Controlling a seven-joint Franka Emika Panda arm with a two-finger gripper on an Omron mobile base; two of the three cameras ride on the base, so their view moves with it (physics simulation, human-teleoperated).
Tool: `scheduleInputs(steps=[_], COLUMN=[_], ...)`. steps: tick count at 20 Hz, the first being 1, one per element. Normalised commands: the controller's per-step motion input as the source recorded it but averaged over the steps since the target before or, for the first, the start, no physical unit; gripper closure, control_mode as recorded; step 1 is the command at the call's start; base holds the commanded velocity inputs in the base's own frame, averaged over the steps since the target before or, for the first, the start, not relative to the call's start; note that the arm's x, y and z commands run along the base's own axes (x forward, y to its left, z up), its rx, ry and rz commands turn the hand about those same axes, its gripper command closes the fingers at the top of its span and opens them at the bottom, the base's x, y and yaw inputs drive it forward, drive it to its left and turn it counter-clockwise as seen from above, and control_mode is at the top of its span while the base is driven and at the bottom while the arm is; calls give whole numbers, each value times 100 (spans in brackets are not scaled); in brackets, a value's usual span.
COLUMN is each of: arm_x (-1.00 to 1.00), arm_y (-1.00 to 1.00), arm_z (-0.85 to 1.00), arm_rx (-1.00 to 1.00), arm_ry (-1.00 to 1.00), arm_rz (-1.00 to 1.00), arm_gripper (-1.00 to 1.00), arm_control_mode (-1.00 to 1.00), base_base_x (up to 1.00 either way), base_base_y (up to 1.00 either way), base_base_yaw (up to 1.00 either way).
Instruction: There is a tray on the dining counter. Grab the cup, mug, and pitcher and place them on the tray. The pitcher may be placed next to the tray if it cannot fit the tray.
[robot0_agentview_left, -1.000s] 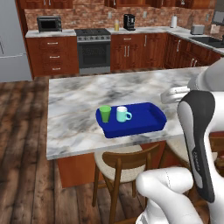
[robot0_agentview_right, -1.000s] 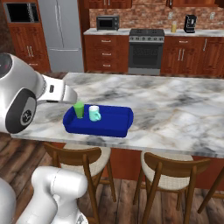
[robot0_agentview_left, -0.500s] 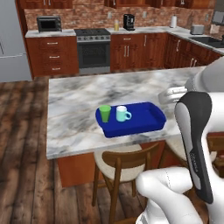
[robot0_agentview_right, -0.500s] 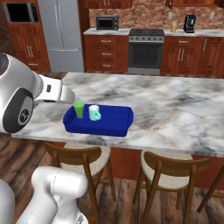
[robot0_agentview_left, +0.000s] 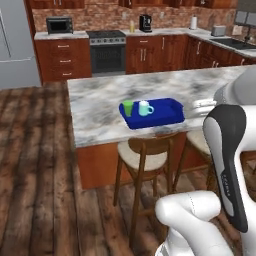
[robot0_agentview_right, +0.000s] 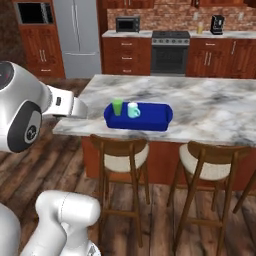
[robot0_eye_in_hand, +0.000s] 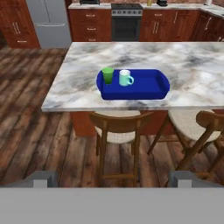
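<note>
The blue tray (robot0_agentview_left: 167, 112) (robot0_agentview_right: 155, 117) (robot0_eye_in_hand: 151, 85) lies near the front edge of the marble dining counter (robot0_agentview_left: 100, 100) (robot0_agentview_right: 210, 110) (robot0_eye_in_hand: 78, 83). At the tray's left end the green cup (robot0_agentview_left: 128, 107) (robot0_agentview_right: 117, 106) (robot0_eye_in_hand: 107, 75) stands upright, and the teal mug (robot0_agentview_left: 145, 108) (robot0_agentview_right: 133, 110) (robot0_eye_in_hand: 125, 78) stands upright just right of it. My gripper (robot0_eye_in_hand: 112, 179) is open and holds nothing. It hangs well back from the counter, above the wood floor, and looks toward the tray. The pitcher is out of view.
Wooden stools (robot0_agentview_left: 145, 150) (robot0_agentview_right: 120, 150) (robot0_eye_in_hand: 118, 124) are tucked under the counter's front edge, another (robot0_agentview_right: 210, 155) to the right. Wood floor (robot0_eye_in_hand: 39, 131) stretches between me and the counter. A stove (robot0_agentview_right: 170, 52) and fridge (robot0_agentview_right: 77, 35) line the far wall.
The whole picture has shifted: the base has backed away from the dining counter, so the tray looks farther off and the stools show. Cup and mug keep their places on the tray.
</note>
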Motion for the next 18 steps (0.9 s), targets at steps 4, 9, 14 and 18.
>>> scheduleInputs(steps=[4, 9, 14, 18], arm_x=[0, 0, 0, 0], arm_y=[0, 0, 0, 0], arm_z=[0, 0, 0, 0], arm_rx=[0, 0, 0, 0], arm_ry=[0, 0, 0, 0], arm_rz=[0, 0, 0, 0], arm_gripper=[-100, -100, -100, -100], arm_control_mode=[100, 100, 100, 100], base_base_x=[-58, -9, 3, 2], base_base_y=[100, 100, 100, 100], base_base_yaw=[-3, -20, -22, -19])
